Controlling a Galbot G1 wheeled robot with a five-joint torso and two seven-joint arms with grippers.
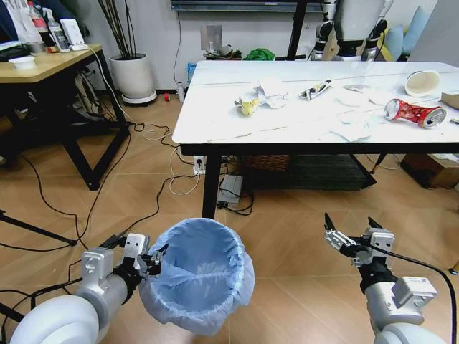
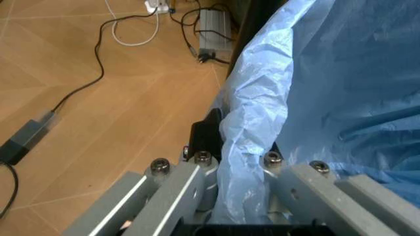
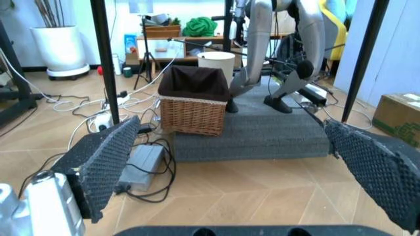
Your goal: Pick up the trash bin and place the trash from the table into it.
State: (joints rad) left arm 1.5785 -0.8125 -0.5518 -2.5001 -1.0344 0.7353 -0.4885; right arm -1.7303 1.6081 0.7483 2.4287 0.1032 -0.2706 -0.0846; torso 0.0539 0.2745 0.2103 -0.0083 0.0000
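We take the desk as landmark: white marble-look top w/ black legs, its long axis running across the head view. The trash bin sits below and in front of the desk's near-left corner, upright, mouth pointing up, lined w/ a crinkly light blue bag; inside we see bag folds and no litter. Our left hand is at the bin's rim on the side away from the desk's middle, pinching rim and bag between its fingers; in the left wrist view the blue plastic bunches right through the grip. Our right hand hangs in front of the desk's near edge, toward its right half, fingers spread wide w/ nothing between the pads, well apart from the bin. On the desk the trash lies scattered: yellow wrapper and crumpled white paper toward the left end, small tube just beyond them w/ long axis slanting toward the far right, crushed red can on its side near the right end, long axis along the desk's length. The paper cup lies tipped at the far right, mouth facing us; contents we can't tell. Under the desk, a wicker basket w/ dark liner on a low grey platform.
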